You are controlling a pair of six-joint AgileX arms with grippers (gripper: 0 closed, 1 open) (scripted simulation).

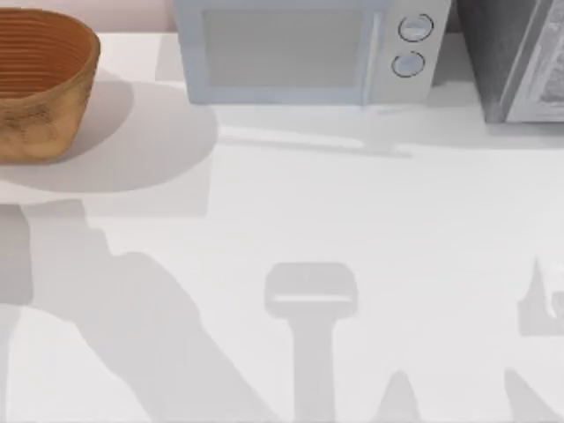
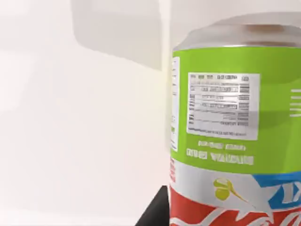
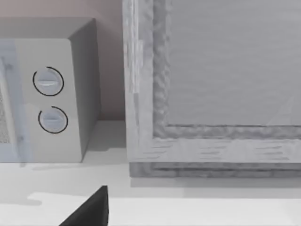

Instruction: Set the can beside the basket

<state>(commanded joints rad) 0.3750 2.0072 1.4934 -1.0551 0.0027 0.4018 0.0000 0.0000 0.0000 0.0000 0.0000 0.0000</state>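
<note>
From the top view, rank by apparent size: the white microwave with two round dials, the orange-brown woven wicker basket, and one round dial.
1. White microwave, largest.
2. Orange-brown wicker basket, smaller, though the frame edge crops it, so its full extent is unsure.
3. Upper round dial, by far the smallest.

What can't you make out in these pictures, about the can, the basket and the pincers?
- The can: left wrist view cuts off its lower label and right side, so what holds it is unclear.
- The basket: top view's left edge crops it; its floor is hidden by its own wall.
- Right wrist view: one dark pincer tip at the edge, so open or shut is unknowable.
</note>
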